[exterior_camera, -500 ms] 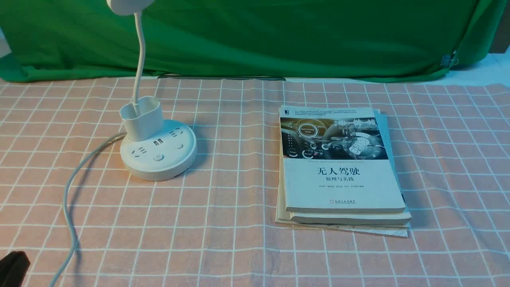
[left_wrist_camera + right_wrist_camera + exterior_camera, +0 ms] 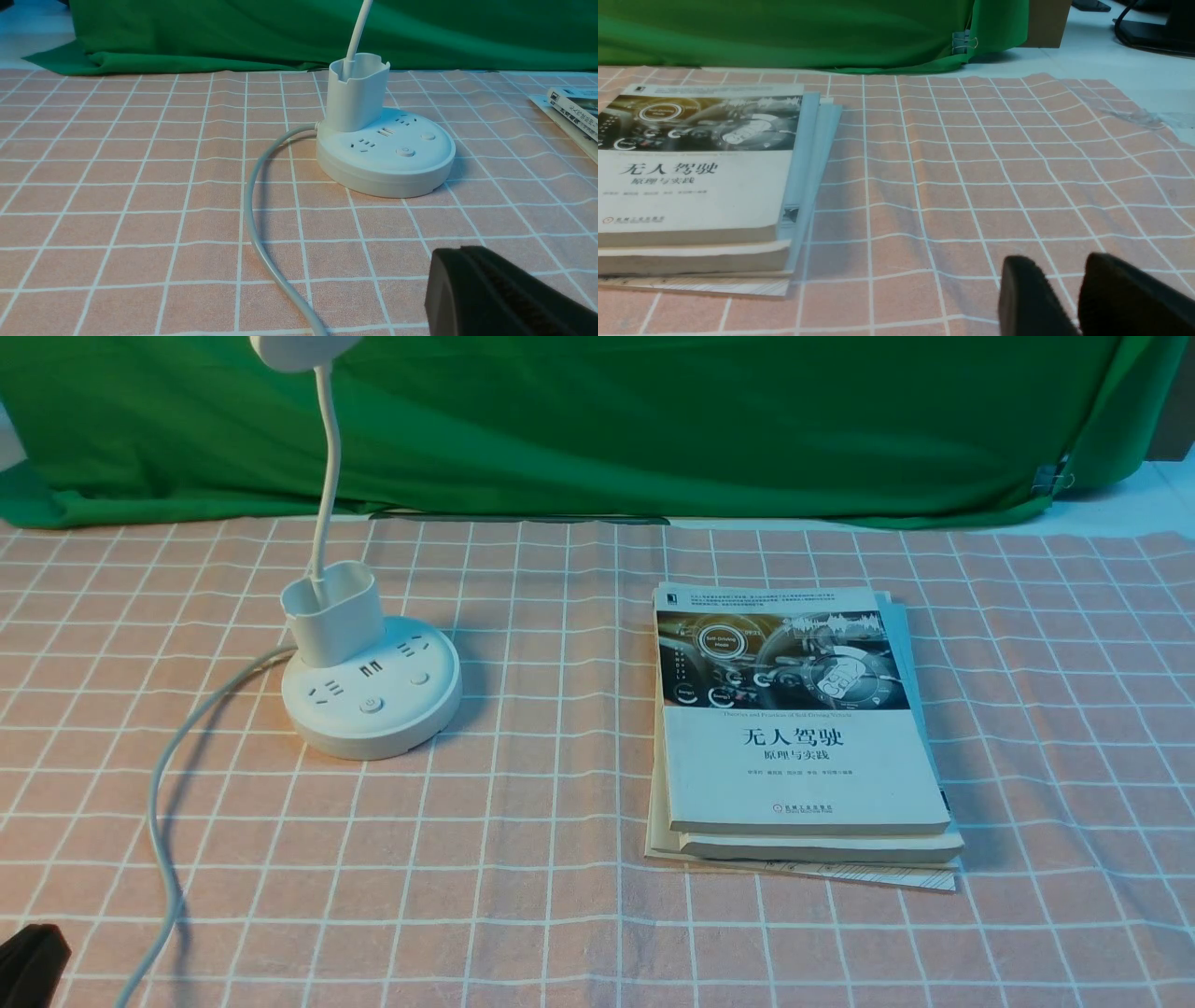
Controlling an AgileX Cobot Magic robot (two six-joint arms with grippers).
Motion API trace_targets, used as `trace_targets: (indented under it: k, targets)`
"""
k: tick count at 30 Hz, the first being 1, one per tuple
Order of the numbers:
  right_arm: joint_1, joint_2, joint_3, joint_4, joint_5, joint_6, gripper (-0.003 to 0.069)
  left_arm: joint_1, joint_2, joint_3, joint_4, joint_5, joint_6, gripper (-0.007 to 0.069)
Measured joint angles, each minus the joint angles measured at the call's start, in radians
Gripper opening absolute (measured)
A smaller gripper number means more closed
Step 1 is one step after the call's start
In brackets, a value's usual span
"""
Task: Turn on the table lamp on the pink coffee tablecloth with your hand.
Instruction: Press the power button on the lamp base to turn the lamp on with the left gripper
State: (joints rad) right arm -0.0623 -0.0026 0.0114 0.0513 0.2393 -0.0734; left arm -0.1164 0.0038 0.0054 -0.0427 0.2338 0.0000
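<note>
Lamp (image 2: 371,686) stands untouched on the left half of the pink cloth (image 2: 523,821), with a stack of books (image 2: 803,728) well apart to its right. The left gripper (image 2: 460,254) hovers low at the near left, well short of the base. Its fingers are pressed together, holding nothing. The right gripper (image 2: 1062,266), right of the books, is slightly parted and empty. The whole job appears to be ahead: reaching the base and pressing its button (image 2: 371,706).

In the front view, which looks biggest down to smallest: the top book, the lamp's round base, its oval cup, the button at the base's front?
Largest to smallest:
1. top book
2. lamp's round base
3. oval cup
4. front button
No two look alike.
</note>
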Motion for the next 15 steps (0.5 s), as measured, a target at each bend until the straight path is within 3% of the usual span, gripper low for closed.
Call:
trace_targets:
  k: [15]
  targets:
    - [0.0, 0.0, 0.0, 0.0, 0.0, 0.0, 0.0239, 0.0, 0.0, 0.0, 0.043, -0.001, 0.0, 0.0002]
